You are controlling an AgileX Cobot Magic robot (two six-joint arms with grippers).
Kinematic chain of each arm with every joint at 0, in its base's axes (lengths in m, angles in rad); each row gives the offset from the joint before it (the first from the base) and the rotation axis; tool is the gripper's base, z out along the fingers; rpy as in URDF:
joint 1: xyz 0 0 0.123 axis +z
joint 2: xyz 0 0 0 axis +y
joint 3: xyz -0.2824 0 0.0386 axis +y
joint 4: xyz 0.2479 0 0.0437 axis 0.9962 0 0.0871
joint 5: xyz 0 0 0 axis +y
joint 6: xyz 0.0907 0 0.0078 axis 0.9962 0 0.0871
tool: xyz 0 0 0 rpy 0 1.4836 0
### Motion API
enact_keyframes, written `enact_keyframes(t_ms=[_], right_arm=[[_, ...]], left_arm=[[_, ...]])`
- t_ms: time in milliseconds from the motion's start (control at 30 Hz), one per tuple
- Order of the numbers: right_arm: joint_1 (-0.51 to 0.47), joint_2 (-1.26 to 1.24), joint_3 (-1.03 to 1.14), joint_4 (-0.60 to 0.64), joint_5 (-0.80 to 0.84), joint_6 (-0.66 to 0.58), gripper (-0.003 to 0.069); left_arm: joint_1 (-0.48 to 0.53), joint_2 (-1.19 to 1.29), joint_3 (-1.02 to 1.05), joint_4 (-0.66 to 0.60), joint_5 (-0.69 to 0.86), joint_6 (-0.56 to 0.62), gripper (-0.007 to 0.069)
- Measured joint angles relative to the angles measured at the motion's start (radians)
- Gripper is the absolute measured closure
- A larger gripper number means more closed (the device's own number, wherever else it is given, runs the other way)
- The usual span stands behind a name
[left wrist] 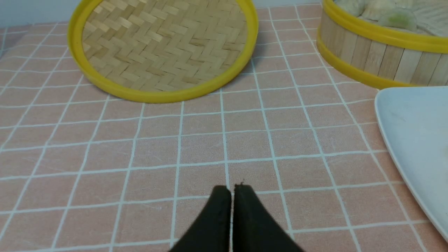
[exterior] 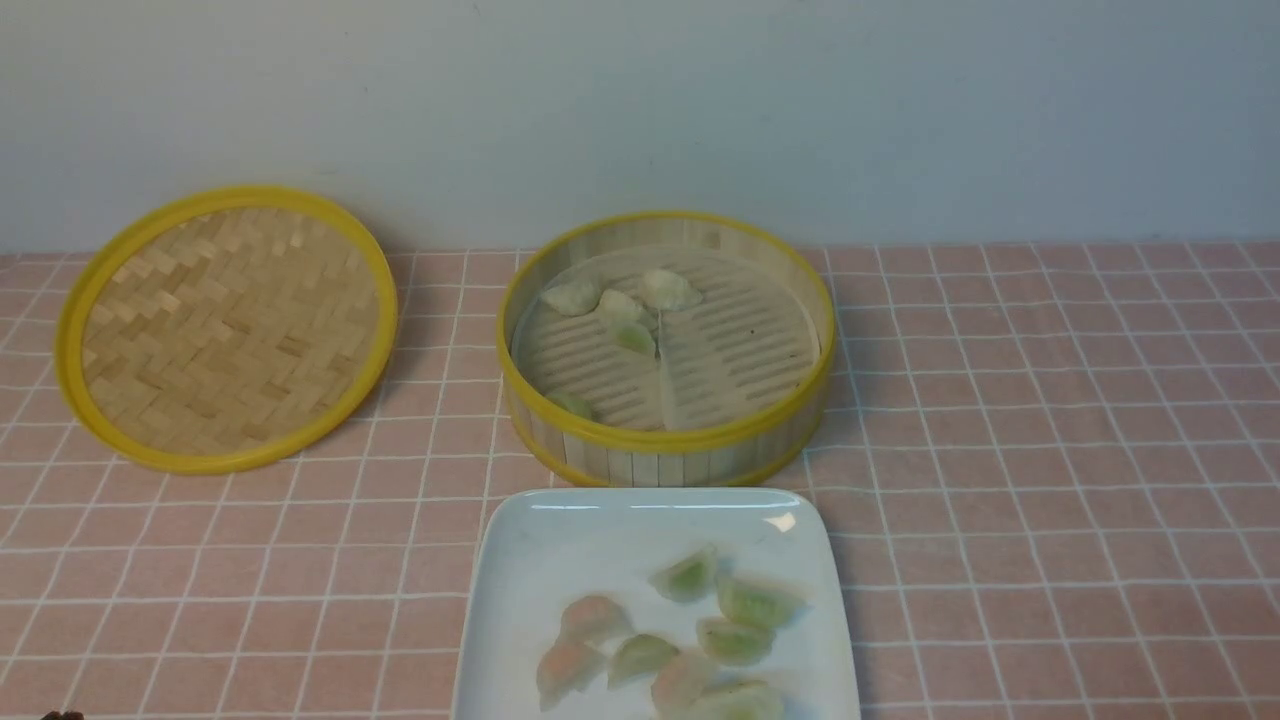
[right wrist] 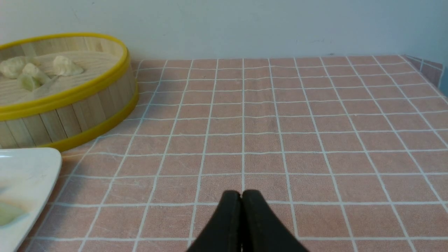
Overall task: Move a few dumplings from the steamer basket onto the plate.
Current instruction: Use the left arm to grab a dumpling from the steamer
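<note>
The steamer basket (exterior: 700, 440) stands mid-table with several dumplings (exterior: 625, 305) on its slotted floor, most near its far left side. In front of it, the white square plate (exterior: 560, 540) carries several dumplings (exterior: 730, 640) of pale green and pinkish colour. My left gripper (left wrist: 231, 188) is shut with nothing in it, low over the cloth to the left of the plate (left wrist: 413, 133). My right gripper (right wrist: 241, 192) is shut and holds nothing, over the cloth right of the plate (right wrist: 31, 168) and basket (right wrist: 70, 119). Neither gripper shows in the front view.
The shallow woven lid (exterior: 225, 330) with a yellow rim lies tilted at the back left, close to the wall. A pink checked cloth (exterior: 1050, 450) covers the table. The table's right edge (right wrist: 434, 70) shows in the right wrist view.
</note>
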Motion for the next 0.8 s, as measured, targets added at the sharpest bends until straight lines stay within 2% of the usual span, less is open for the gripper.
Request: enact_keyframes(t_ms=[100,200,300,333,367,400,467,533,567,633,767,800], right_arm=[[0.0,0.0,0.0,0.0,0.0,0.0,0.0673],[0.0,0.0,0.0,0.0,0.0,-0.001,0.0673],[0.0,0.0,0.0,0.0,0.0,-0.001,0.0673],[0.0,0.0,0.0,0.0,0.0,-0.001,0.0673],[0.0,0.0,0.0,0.0,0.0,-0.001,0.0673],[0.0,0.0,0.0,0.0,0.0,-0.001,0.0673],[0.0,0.0,0.0,0.0,0.0,-0.001,0.0673],[0.0,0.0,0.0,0.0,0.0,-0.001,0.0673],[0.0,0.0,0.0,0.0,0.0,-0.001,0.0673],[0.0,0.0,0.0,0.0,0.0,-0.001,0.0673],[0.0,0.0,0.0,0.0,0.0,-0.001,0.0673],[0.0,0.0,0.0,0.0,0.0,-0.001,0.0673]], left_arm=[[0.0,0.0,0.003,-0.046,-0.028,-0.023,0.0631],[0.0,0.0,0.006,-0.144,-0.139,-0.057,0.0631],[0.0,0.0,0.006,-0.35,-0.404,-0.134,0.0631],[0.0,0.0,0.006,-0.361,-0.404,-0.137,0.0631],[0.0,0.0,0.006,-0.45,-0.557,-0.165,0.0631],[0.0,0.0,0.002,-0.484,-0.632,-0.183,0.0631],[0.0,0.002,-0.038,-0.508,-0.68,-0.209,0.0631],[0.0,0.036,-0.128,-0.49,-0.638,-0.216,0.0631],[0.0,0.076,-0.209,-0.455,-0.568,-0.216,0.0631],[0.0,0.177,-0.346,-0.387,-0.414,-0.216,0.0631],[0.0,0.49,-0.681,-0.279,0.041,-0.182,0.0631],[0.0,0.508,-0.697,-0.279,0.041,-0.182,0.0631]])
